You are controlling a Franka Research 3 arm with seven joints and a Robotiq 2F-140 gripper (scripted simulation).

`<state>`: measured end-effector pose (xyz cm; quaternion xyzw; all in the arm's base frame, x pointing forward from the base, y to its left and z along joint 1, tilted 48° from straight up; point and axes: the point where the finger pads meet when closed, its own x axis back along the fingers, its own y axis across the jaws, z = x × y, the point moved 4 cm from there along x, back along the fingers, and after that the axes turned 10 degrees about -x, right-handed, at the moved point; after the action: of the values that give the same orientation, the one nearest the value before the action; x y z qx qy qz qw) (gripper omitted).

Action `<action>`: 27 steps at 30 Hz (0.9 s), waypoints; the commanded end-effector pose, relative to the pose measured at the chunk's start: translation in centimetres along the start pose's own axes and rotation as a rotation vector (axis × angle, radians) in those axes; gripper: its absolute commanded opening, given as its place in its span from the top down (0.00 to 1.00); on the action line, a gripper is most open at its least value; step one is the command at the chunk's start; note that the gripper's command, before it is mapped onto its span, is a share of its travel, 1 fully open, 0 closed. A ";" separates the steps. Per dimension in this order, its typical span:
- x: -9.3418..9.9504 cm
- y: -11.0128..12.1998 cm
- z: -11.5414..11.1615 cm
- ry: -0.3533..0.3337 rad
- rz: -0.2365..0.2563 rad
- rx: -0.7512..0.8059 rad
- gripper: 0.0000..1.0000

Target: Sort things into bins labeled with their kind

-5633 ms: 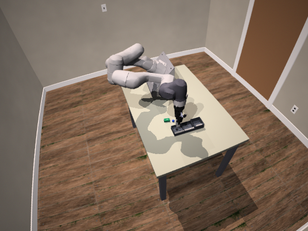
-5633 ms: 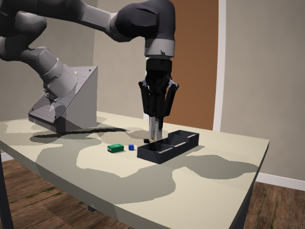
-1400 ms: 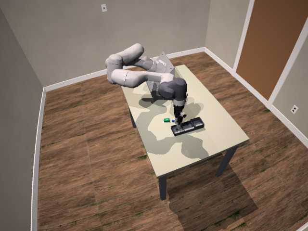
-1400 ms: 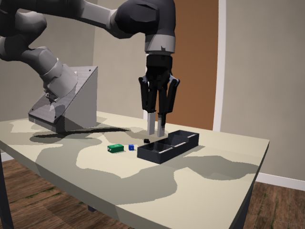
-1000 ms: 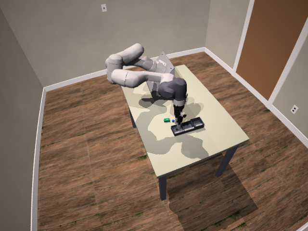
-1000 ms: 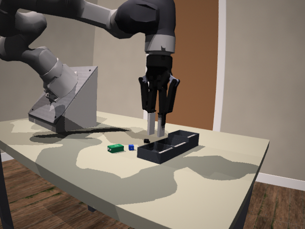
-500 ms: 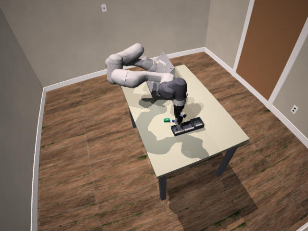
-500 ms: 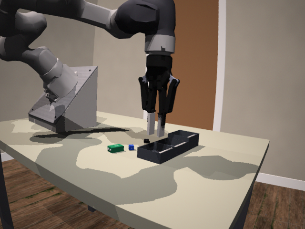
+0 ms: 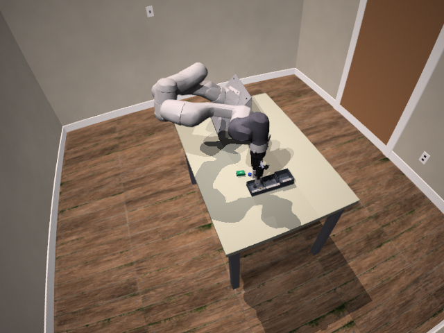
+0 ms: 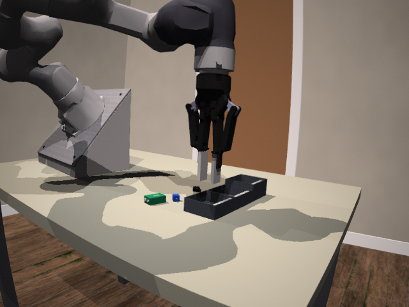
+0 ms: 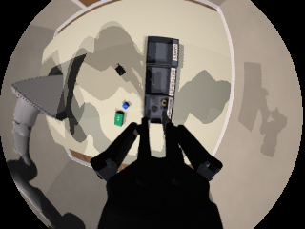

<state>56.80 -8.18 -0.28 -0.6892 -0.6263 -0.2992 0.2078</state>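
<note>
- Wood-plank flooring (image 9: 107,215) surrounds the pale table (image 9: 247,232) (image 10: 131,244) (image 11: 200,52) in the top view, where we see the gripper (image 9: 256,177) (image 10: 208,181) (image 11: 156,114) over the end of the joined black bins (image 9: 274,189) (image 10: 199,208) (image 11: 162,65).
- From the exterior, we see its fingers a little apart, with nothing gripped. On the table, outside the bins, are a green block (image 9: 240,173) (image 10: 154,199) (image 11: 119,118), a blue die (image 9: 250,174) (image 10: 176,197) (image 11: 126,105) near it and a small black block (image 10: 196,188) (image 11: 120,70).
- Through the wrist view, we find a yellow piece (image 11: 164,102) and a dark piece (image 11: 154,109) inside the bin nearest the fingers. We read BATTERIES on the middle label (image 11: 172,81).
</note>
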 end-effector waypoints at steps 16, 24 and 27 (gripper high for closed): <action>0.3 -2.3 -1.2 -0.001 0.000 -0.143 0.75; 0.8 -8.0 -4.5 -0.001 0.000 -0.224 0.75; 1.0 -9.5 -5.4 -0.001 0.000 -0.224 0.75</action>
<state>47.86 -10.18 3.15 -0.7106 -0.6052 -0.3211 0.1600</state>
